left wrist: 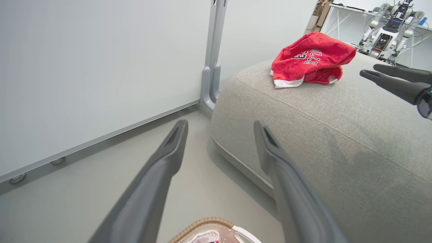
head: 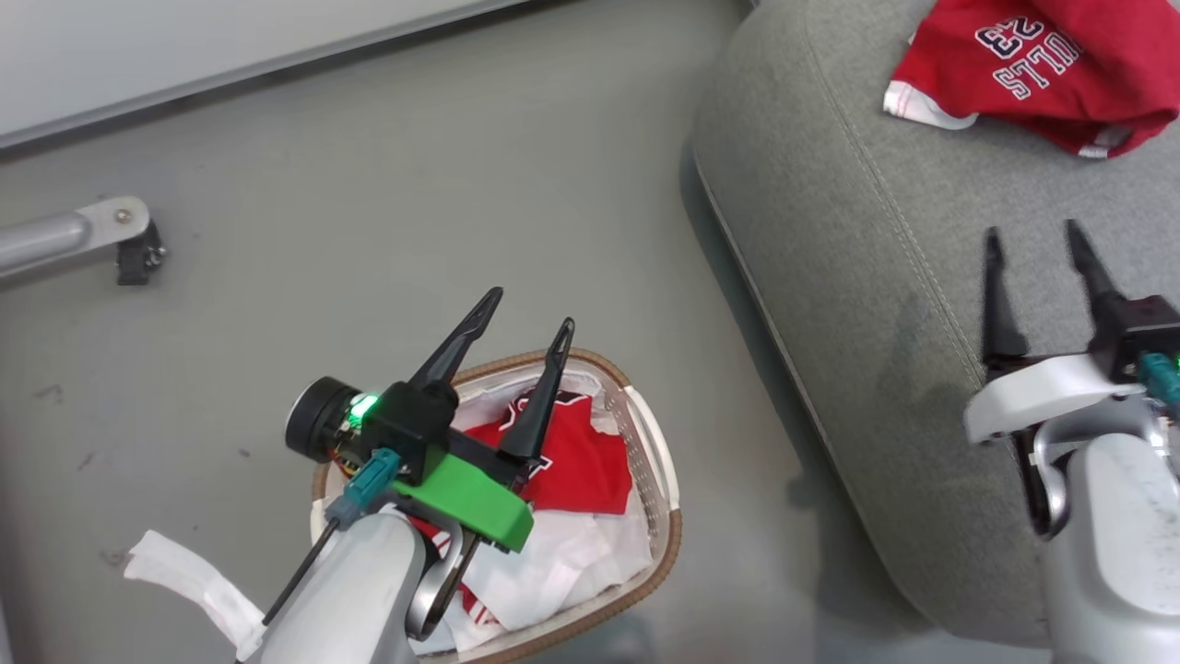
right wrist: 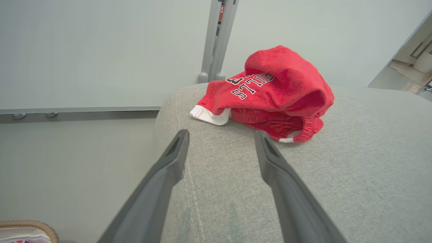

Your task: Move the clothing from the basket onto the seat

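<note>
- One piece is down. A red garment (head: pixel 1042 65) with white trim and dark lettering lies crumpled on the far right part of the seat (head: pixel 830 277), well in from the edge. Count it as delivered.
- Your right gripper (head: pixel 1032 231) hangs over the seat, on the near side of that garment and apart from it. Its fingers are spread wide with nothing between them.
- Your left gripper (head: pixel 533 307) is above the basket (head: pixel 666 516), also spread and empty. Its fingers point out toward the far floor, not down into the load.
- The basket stands on the floor (head: pixel 369 231), left of the seat and near its side. A strip of floor shows between them.
- Inside the basket, more red clothing (head: pixel 585 466) is bunched in the middle on the rumpled white liner (head: pixel 562 563).
- A sliver of red also shows at the near side, under your left arm. You cannot tell whether it is the same piece or another, because the arm hides much of the basket's left half.
- A white strip hangs by your left arm, left of the basket. It looks like a tag or tape on the arm's cable, not cargo.
- My reading is that you are partway through, with one piece across and at least one more trip owed.
- The next pick calls for tipping a gripper down into the basket and pinching red cloth alone, so the liner does not come up with it.
</note>
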Available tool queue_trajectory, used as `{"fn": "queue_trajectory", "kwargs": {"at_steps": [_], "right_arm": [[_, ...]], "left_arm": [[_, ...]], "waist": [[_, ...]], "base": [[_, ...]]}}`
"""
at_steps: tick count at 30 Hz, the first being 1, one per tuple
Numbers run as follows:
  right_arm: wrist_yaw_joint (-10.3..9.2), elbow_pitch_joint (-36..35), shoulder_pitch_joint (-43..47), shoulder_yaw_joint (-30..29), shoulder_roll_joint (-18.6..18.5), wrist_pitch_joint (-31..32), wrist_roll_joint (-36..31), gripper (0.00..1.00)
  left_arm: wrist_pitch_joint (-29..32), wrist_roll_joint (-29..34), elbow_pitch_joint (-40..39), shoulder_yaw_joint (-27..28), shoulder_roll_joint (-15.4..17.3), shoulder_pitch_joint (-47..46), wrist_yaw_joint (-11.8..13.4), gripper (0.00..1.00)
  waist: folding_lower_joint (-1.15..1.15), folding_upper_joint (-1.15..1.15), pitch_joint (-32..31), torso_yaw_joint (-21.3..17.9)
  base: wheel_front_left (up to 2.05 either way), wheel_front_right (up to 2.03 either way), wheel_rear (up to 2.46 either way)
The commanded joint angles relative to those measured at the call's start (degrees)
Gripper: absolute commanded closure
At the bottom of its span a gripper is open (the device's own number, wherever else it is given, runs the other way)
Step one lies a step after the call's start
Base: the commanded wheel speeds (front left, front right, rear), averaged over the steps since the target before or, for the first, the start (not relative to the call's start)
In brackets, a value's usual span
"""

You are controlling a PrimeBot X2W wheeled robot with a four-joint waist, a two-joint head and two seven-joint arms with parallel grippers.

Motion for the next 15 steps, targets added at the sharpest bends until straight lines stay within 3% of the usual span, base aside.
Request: {"fn": "queue_trajectory", "kwargs": {"at_steps": [1,8,15], "right_arm": [[-0.08,-0.93,1.12,1.82,0.20,-0.11,0.98,0.00],[-0.08,-3.57,3.06,11.22,1.11,-0.12,4.64,0.00],[-0.08,-3.43,5.48,13.75,1.37,-0.11,6.36,0.00]], "left_arm": [[-0.05,0.67,0.35,0.95,-0.03,1.30,-0.13,0.00],[-0.05,1.80,2.09,8.19,-1.72,4.31,-0.13,0.00],[-0.05,3.77,3.98,17.36,-3.31,8.02,-0.13,0.00]], "waist": [[0.00,0.00,-2.73,2.70],[0.00,0.00,-5.69,7.21],[0.00,0.00,-8.77,10.83]], "base": [[0.00,0.00,0.00],[0.00,0.00,0.00],[0.00,0.00,0.00]]}}
